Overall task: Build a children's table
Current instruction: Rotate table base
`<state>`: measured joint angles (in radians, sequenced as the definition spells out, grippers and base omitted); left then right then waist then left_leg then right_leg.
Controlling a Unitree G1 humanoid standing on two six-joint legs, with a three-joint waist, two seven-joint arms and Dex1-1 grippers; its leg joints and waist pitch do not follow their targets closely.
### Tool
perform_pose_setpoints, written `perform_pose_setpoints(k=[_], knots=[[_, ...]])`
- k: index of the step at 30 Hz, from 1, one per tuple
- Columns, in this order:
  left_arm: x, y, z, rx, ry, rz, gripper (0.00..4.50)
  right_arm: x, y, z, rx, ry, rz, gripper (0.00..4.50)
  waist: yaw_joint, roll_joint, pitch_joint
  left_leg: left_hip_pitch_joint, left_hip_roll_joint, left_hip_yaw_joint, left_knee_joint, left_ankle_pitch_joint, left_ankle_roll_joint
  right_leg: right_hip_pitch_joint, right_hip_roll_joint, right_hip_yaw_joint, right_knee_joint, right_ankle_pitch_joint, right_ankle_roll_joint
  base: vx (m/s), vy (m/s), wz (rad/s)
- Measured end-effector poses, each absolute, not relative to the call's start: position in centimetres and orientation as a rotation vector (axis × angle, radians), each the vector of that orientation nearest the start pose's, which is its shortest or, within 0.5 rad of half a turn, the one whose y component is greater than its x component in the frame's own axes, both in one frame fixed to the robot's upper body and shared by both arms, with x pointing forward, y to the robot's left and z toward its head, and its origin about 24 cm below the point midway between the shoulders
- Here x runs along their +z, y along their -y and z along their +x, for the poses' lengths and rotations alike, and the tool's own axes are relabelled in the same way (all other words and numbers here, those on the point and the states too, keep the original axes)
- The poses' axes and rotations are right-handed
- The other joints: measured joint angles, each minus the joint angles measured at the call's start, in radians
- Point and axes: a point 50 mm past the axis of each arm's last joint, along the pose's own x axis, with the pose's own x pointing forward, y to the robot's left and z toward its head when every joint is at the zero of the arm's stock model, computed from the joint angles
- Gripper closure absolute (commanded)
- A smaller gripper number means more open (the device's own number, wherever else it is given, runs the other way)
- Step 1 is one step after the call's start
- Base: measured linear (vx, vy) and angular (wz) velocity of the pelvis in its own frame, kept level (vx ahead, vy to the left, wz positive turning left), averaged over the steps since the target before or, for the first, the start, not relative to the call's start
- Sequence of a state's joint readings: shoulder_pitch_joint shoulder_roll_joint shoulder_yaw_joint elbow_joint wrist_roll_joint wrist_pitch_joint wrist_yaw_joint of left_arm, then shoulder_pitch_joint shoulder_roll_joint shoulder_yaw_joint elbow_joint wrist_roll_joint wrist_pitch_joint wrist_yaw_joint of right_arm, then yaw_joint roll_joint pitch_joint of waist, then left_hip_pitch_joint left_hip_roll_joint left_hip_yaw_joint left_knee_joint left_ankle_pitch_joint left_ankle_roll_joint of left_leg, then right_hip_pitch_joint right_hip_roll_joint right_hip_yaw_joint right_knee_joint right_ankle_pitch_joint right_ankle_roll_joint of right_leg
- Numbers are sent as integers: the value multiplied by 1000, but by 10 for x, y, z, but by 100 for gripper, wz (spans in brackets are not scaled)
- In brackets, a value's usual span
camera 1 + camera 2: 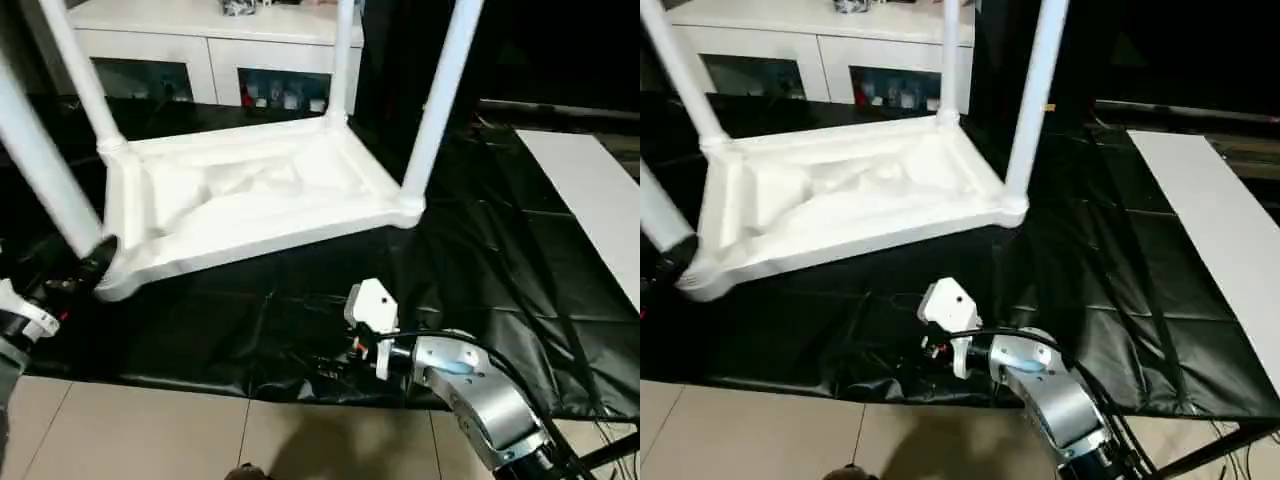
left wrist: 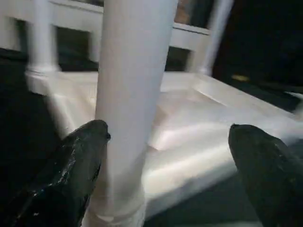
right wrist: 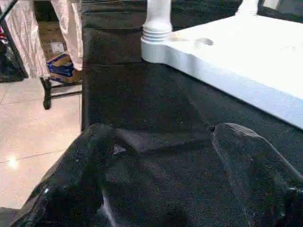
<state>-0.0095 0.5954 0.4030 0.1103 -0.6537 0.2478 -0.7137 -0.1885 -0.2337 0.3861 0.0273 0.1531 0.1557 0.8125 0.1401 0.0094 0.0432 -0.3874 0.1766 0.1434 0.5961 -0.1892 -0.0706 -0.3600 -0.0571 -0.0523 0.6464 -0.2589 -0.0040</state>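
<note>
- Here, the children's table [image 1: 250, 200] lies upside down on a black sheet [image 1: 480, 270], its ribbed underside facing up.
- Four white legs stand up from its corner sockets: a near-left leg [image 1: 45, 165], a far-left leg [image 1: 85, 75], a far-right leg [image 1: 343, 55] and a near-right leg [image 1: 440, 95].
- The tabletop sits left of centre in the scene, with its near-left corner close to the near edge of the black sheet.
- The left end effector [image 2: 165, 156] is at the near-left corner, beside the base of the near-left leg.
- In the left wrist view its two black fingers [image 2: 71, 175] stand wide apart; the leg rises between them, right against one finger and well clear of the other, so nothing is clamped.
- The right end effector [image 3: 161, 161] is over the black sheet, near and slightly right of the tabletop, apart from it.
- Its fingers [image 3: 80, 179] are spread open with nothing between them but the sheet.
- From the head camera, the right arm [image 1: 470, 385] reaches in from the near right, silver with a white block at the wrist.
- A white cabinet [image 1: 200, 45] with glass doors stands beyond the far side of the tabletop.
- A flat white board [image 1: 590, 195] lies on the right, on the black sheet, well apart from the tabletop.
- Pale floor tiles [image 1: 150, 435] show along the near edge.
</note>
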Motion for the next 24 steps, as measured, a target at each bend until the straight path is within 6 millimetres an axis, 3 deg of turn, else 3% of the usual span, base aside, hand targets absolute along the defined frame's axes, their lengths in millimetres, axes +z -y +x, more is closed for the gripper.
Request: perform_pose_setpoints(k=[4,9,13,20,24], knots=[[92,-290,231,-522,-101,-196,2,43,69,245,1179,-151,-139,77,-3,-1,0,1,0,7,0,1,1,-2,0,8,-1,0,1,0,0,0],[93,-287,239,-545,-95,-227,2,33,80,257,1058,-199,-187,77,-31,-2,-1,3,0,9,0,1,1,-3,0,10,0,0,1,0,0,0],[100,-275,225,-714,-149,-293,2,37,83,266,999,-190,-216,77,-55,-3,-2,3,0,9,0,1,1,-5,1,11,-1,0,1,0,0,0],[116,-227,200,-1066,-256,-299,2,27,104,285,798,-258,-259,77,-52,2,1,3,0,11,0,1,2,-6,1,13,-1,-2,1,0,0,0],[111,-220,203,-1013,-228,-256,2,29,103,286,805,-248,-256,77,-55,7,3,4,1,11,0,1,2,-6,1,13,-1,-2,1,0,0,0]])
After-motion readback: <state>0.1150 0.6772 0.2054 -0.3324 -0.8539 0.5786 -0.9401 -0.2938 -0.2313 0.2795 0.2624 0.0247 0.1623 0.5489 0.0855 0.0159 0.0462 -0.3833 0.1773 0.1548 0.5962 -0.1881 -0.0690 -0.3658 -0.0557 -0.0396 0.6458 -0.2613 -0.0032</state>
